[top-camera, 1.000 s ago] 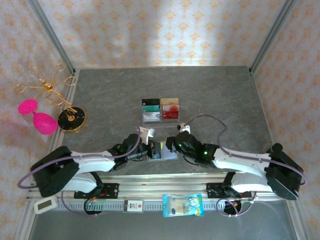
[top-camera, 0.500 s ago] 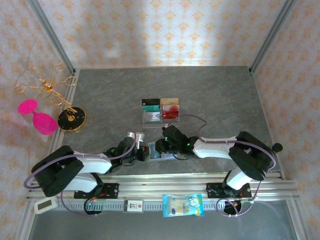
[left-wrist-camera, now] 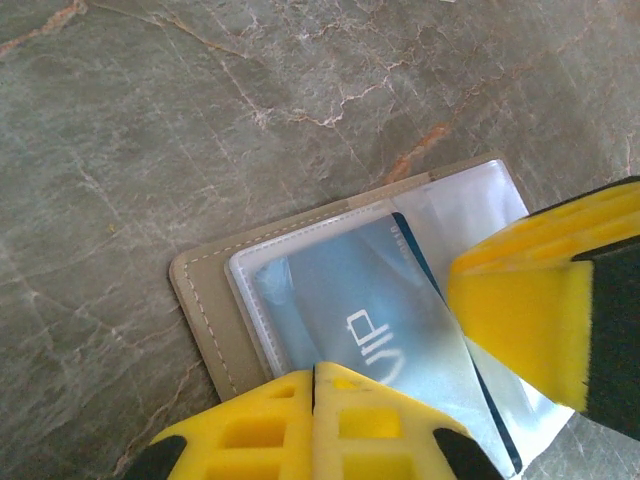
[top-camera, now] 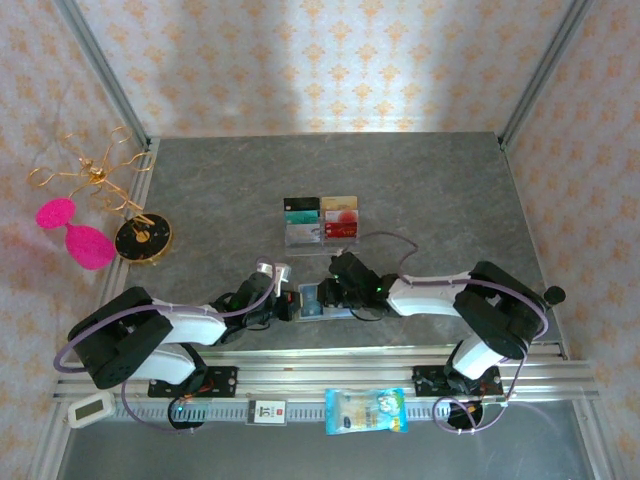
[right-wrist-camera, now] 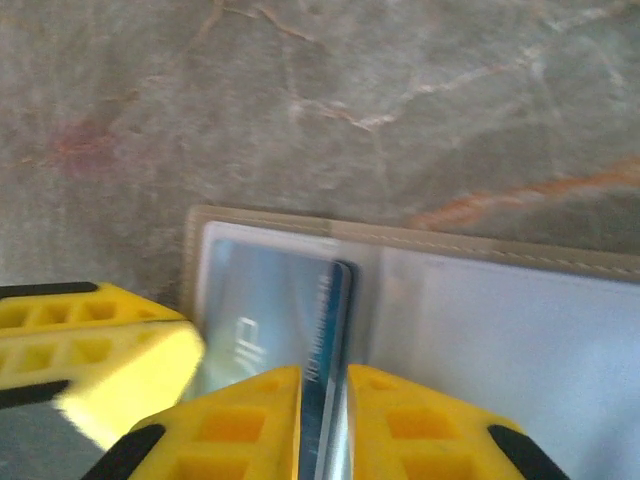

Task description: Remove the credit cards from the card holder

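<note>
Closing on blue card (right-wrist-camera: 326, 340) (holder (right-wrist-camera: 470, 320) open): right gripper (right-wrist-camera: 322, 420).

A tan, pale-stitched card holder (left-wrist-camera: 205, 300) shows a blue credit card (left-wrist-camera: 350, 310) under clear pockets on the grey, rust-veined table (top-camera: 440, 190). Left gripper (left-wrist-camera: 313, 385) and right gripper (right-wrist-camera: 322, 390) are yellow-fingered. At nine o'clock, magenta cups (top-camera: 80, 240) and a gold wire stand (top-camera: 90, 175); cream wallpaper (top-camera: 320, 60), orange motifs.
</note>
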Controlling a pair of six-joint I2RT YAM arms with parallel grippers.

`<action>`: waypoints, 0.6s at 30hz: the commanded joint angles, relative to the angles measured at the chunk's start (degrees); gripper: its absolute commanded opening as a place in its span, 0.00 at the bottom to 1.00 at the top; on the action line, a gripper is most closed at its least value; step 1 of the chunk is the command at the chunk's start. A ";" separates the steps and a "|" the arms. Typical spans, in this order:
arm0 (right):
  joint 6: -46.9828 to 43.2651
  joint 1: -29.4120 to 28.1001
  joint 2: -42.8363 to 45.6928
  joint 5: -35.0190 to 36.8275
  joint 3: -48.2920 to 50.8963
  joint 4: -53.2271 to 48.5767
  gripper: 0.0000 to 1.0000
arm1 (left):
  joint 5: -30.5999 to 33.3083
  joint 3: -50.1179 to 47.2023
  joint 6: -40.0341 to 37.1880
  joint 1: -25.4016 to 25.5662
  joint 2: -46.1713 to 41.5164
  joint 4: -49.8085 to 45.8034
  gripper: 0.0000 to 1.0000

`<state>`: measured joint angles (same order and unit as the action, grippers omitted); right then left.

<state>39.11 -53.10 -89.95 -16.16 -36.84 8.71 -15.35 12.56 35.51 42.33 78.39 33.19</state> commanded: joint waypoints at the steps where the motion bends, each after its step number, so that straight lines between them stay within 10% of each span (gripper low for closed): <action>1: 1.46 0.70 1.22 -0.87 1.65 1.38 0.18 | 0.69 -1.04 -1.40 -0.25 1.32 -1.29 0.00; 18: 2.52 0.72 -4.11 -5.13 0.77 4.52 0.02 | -2.02 -1.08 -0.55 0.96 4.22 2.08 0.00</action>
<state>41.12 -51.90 -91.85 -19.75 -35.86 11.55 -15.79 12.56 35.53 42.37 80.55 36.49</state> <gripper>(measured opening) 0.048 0.043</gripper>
